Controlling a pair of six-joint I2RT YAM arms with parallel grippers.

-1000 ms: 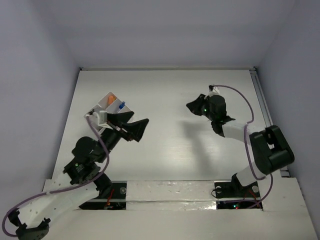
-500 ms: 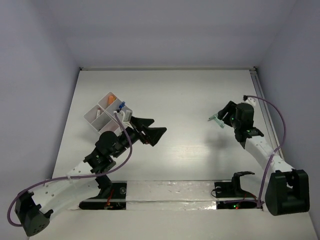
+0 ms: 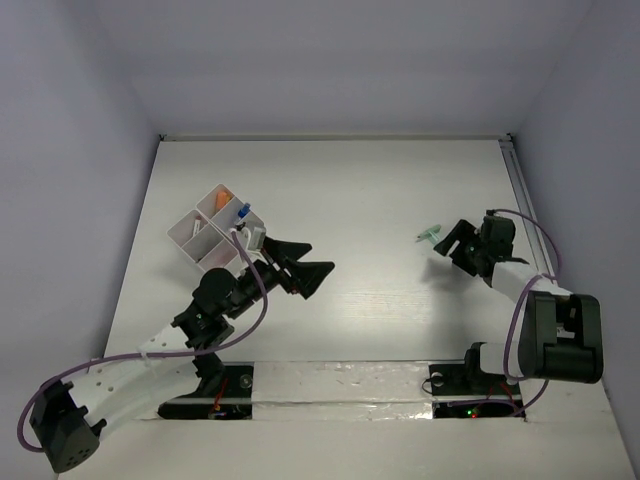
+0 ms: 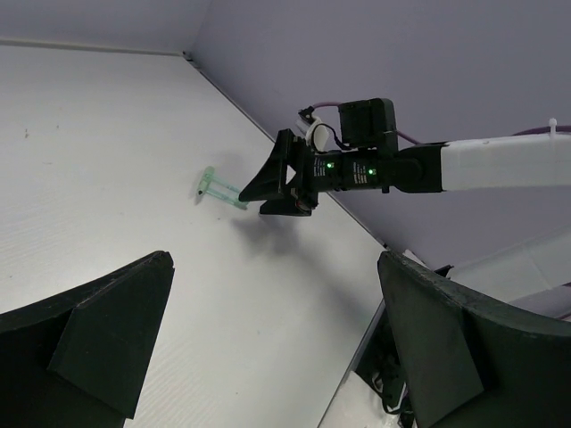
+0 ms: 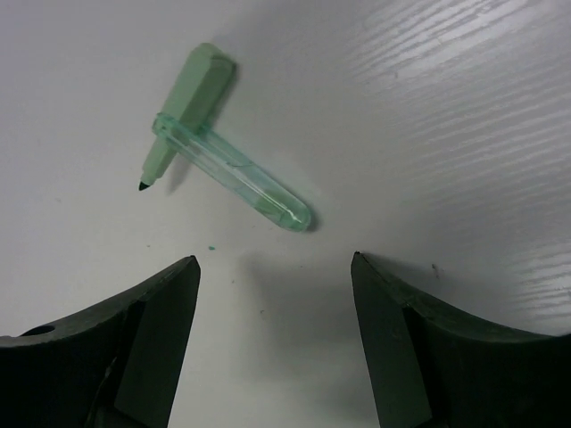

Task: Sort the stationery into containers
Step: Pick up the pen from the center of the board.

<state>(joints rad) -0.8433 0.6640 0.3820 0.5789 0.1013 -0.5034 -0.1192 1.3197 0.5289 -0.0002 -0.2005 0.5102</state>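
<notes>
Now the right gripper (image 5: 277, 357) hangs just short of the pen (image 5: 185, 107), fingers apart and empty. The pen lies on the right side of the table (image 3: 350, 190), well apart from the tray (image 3: 183, 232), with a clear cap (image 5: 234, 174) crossing it. Better to take one piece at a time: square the jaws across the cap's free end, clear of the pen, go low, then close. The left gripper (image 3: 318, 257), fingers also spread and empty, hovers beside the tray.
</notes>
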